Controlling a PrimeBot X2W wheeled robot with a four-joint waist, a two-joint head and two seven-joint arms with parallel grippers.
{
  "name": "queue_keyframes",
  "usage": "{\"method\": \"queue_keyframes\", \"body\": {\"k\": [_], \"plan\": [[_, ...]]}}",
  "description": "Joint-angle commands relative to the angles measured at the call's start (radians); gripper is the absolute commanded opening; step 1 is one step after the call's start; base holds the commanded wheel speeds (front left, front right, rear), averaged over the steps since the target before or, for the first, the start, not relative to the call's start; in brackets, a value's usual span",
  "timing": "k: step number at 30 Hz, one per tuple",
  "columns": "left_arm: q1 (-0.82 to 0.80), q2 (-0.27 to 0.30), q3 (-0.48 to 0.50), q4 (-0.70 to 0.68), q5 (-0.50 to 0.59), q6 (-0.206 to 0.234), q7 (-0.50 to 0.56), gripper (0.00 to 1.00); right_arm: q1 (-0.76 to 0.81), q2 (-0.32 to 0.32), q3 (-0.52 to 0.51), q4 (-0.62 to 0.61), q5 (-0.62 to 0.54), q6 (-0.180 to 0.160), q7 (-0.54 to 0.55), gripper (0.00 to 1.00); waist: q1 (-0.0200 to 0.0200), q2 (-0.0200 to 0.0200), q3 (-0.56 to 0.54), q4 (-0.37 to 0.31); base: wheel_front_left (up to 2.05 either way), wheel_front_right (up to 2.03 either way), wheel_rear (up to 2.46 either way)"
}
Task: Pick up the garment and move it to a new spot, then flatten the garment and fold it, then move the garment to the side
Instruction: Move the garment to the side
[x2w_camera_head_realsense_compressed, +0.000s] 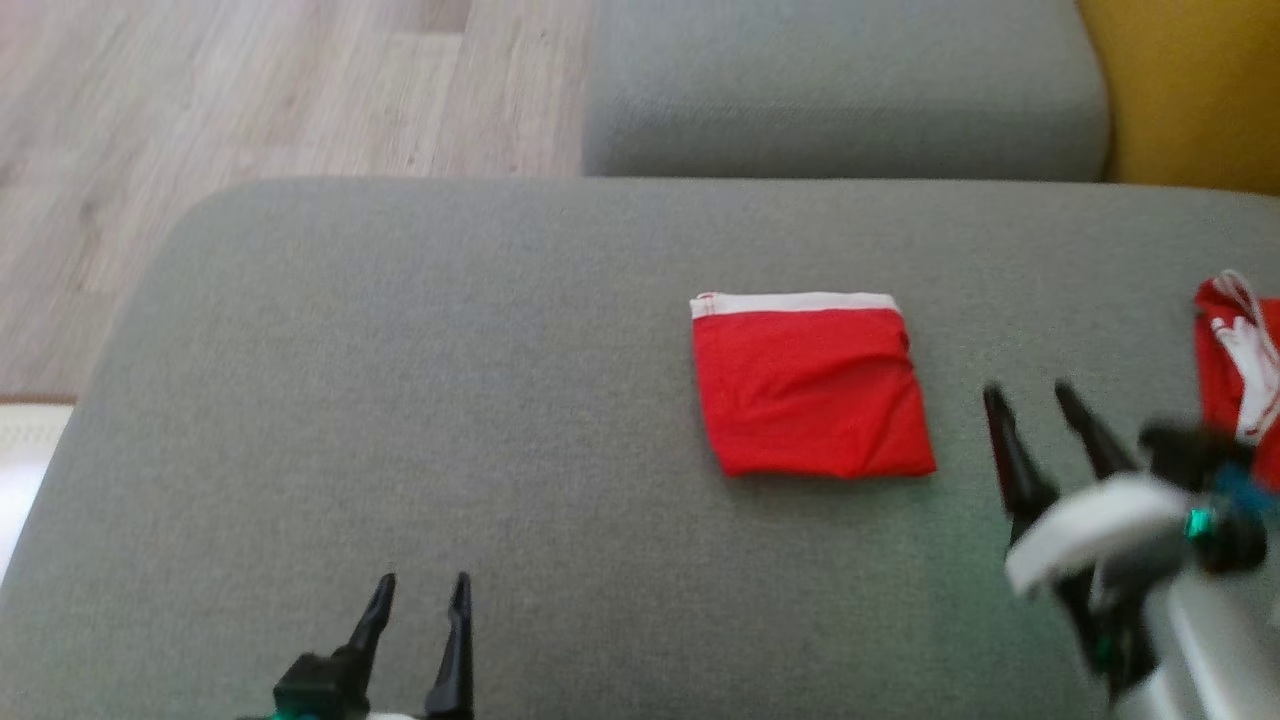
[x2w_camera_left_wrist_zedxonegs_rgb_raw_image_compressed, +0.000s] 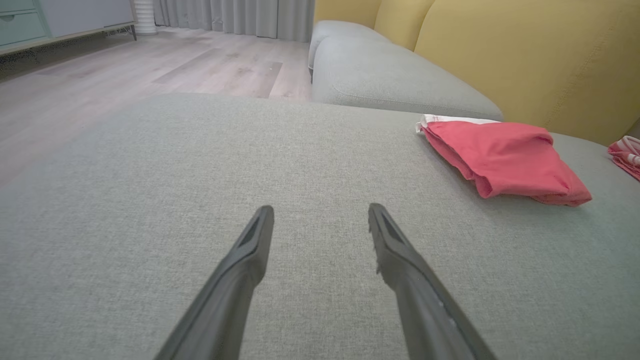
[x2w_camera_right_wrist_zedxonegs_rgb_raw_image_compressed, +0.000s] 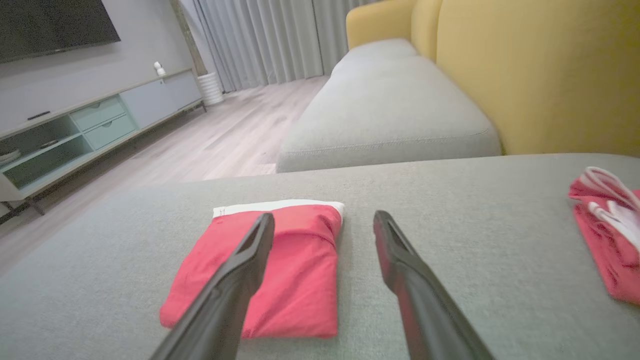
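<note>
The folded red fabric garment with a white band (x2w_camera_head_realsense_compressed: 812, 390) lies on the grey upholstered cushion (x2w_camera_head_realsense_compressed: 400, 400). My right gripper (x2w_camera_head_realsense_compressed: 1026, 388) hovers near it, jaws spread and empty. My left gripper (x2w_camera_head_realsense_compressed: 425, 578), likewise released, stands well apart. Recommended procedure: pinch all layers at one edge and slide low, keeping the fold intact.

Left gripper (x2w_camera_head_realsense_compressed: 425, 580) parted, empty; right gripper (x2w_camera_head_realsense_compressed: 1026, 390) parted, apparently higher, blurred.

Red garment (x2w_camera_head_realsense_compressed: 812, 395) edged in white, grey cushion (x2w_camera_head_realsense_compressed: 400, 400), yellow backrest (x2w_camera_head_realsense_compressed: 1190, 90); pale wood-grain floor (x2w_camera_head_realsense_compressed: 250, 90)
</note>
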Motion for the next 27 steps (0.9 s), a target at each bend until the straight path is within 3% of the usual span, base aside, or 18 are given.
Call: {"method": "queue_keyframes", "body": {"k": [1, 4, 7, 14, 20, 21, 22, 27], "plan": [[-0.064, -0.006, 0.022, -0.036, -0.01, 0.0, -0.012, 1.0, -0.071, -0.019, 0.019, -0.019, 0.039, 0.007, 0.058, 1.0, 0.0, 0.0, 0.023, 0.018, 0.0, 0.0, 0.0], [-0.095, -0.006, -0.002, -0.039, -0.018, -0.001, -0.012, 1.0, -0.175, -0.034, 0.013, 0.03, 0.098, 0.007, 0.219, 1.0, 0.0, 0.0, 0.089, 0.048, 0.0, 0.0, 0.0], [-0.141, -0.006, -0.033, -0.038, -0.03, 0.0, -0.012, 1.0, -0.273, -0.038, -0.01, 0.105, 0.119, 0.007, 0.3, 1.0, 0.0, 0.0, 0.152, 0.088, 0.0, 0.0, 0.0], [-0.216, -0.006, -0.1, -0.031, -0.064, 0.022, -0.012, 1.0, -0.41, -0.042, -0.072, 0.342, 0.079, 0.007, 0.355, 1.0, 0.0, 0.0, 0.237, 0.177, 0.0, 0.0, 0.0], [-0.23, -0.006, -0.114, -0.028, -0.07, 0.038, -0.012, 1.0, -0.454, 0.004, -0.087, 0.477, 0.112, 0.007, 0.408, 1.0, 0.0, 0.0, 0.25, 0.183, 0.0, 0.0, 0.0], [-0.233, -0.006, -0.113, -0.028, -0.069, 0.038, -0.012, 1.0, -0.461, 0.011, -0.083, 0.485, 0.125, 0.007, 0.408, 0.45, 0.0, 0.0, 0.25, 0.175, 0.0, 0.0, 0.0], [-0.235, -0.006, -0.112, -0.029, -0.067, 0.039, -0.012, 1.0, -0.469, 0.016, -0.08, 0.487, 0.138, 0.007, 0.402, 0.0, 0.0, 0.0, 0.25, 0.162, 0.0, 0.0, 0.0], [-0.23, -0.006, -0.087, -0.036, -0.053, 0.044, -0.012, 1.0, -0.503, 0.019, -0.025, 0.446, 0.193, 0.007, 0.361, 0.0, 0.0, 0.0, 0.247, 0.042, 0.0, 0.0, 0.0]]}}
